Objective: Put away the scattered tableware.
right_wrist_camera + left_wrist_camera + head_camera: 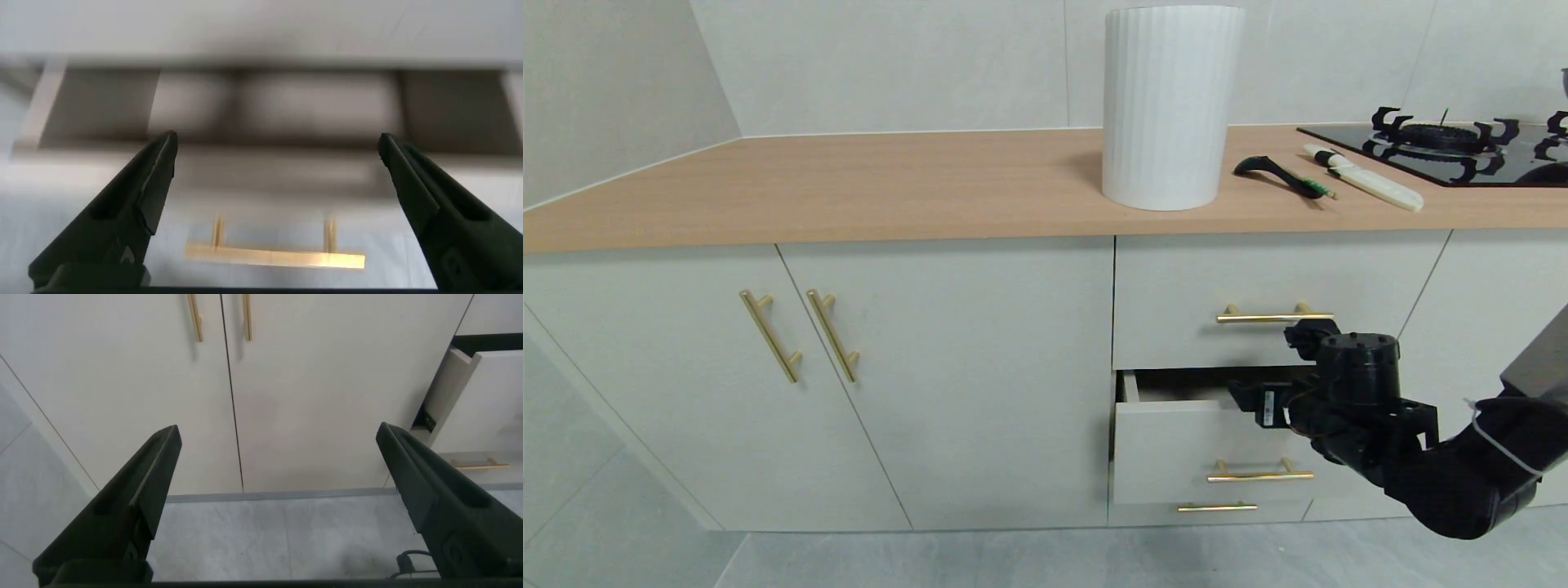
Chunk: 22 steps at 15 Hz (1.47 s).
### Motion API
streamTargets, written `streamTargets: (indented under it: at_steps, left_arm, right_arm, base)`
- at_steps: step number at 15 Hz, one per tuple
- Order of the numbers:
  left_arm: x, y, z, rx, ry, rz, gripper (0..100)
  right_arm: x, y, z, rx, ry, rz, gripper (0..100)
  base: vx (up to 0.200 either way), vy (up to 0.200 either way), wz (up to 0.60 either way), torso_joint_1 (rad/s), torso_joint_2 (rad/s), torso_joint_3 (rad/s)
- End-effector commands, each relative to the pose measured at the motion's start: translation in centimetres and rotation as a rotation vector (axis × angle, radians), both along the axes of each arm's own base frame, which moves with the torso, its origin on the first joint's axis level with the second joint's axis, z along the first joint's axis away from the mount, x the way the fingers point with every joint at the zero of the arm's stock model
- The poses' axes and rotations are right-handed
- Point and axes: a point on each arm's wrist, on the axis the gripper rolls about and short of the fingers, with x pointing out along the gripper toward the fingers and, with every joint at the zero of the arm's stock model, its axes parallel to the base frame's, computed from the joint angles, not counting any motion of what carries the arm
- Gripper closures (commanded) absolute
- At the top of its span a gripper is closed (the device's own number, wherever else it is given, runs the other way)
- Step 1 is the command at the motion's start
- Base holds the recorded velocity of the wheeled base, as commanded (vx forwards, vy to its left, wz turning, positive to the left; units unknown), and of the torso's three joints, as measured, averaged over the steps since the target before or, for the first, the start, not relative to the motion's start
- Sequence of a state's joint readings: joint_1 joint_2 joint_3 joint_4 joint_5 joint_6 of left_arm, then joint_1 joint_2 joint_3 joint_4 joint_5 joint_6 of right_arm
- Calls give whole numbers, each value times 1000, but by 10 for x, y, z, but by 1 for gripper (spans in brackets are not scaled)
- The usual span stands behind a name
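On the wooden counter (849, 188) lie a black-handled utensil (1282, 177) with a green tip and a long white knife-like utensil (1368, 187), both to the right of a tall white ribbed container (1168, 106). Below them a drawer (1176, 445) stands partly pulled out. My right gripper (1245, 396) hovers at the drawer's top edge, open and holding nothing. In the right wrist view the gripper (276, 155) points into the drawer (270, 184), above its gold handle (274, 257). My left gripper (278, 445) is open and empty, facing the cabinet doors (327, 384) low near the floor.
A black gas hob (1445, 147) sits at the counter's right end. A closed drawer with a gold handle (1274, 316) is above the open one, another handle (1217, 507) below. Two cabinet doors with gold handles (796, 335) fill the left. Grey floor (1013, 559) lies in front.
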<state>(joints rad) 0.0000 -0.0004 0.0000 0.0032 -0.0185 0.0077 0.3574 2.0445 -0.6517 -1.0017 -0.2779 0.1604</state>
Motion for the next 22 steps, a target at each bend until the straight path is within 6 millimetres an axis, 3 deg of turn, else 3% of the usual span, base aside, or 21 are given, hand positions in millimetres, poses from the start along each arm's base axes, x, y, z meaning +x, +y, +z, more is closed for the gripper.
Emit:
streamTargets:
  at_steps: [1, 13, 22]
  left_arm:
    - [0, 0, 0, 0, 0, 0, 0]
    - [0, 0, 0, 0, 0, 0, 0]
    - [0, 0, 0, 0, 0, 0, 0]
  right_arm:
    - [3, 1, -15, -16, 39, -1, 0]
    - [-15, -5, 2, -55, 143, 11, 0]
    - [-59, 6, 28, -151, 330, 109, 0]
  base:
    - [0, 0, 0, 0, 0, 0]
    - [0, 0, 0, 0, 0, 0]
    - [0, 0, 0, 0, 0, 0]
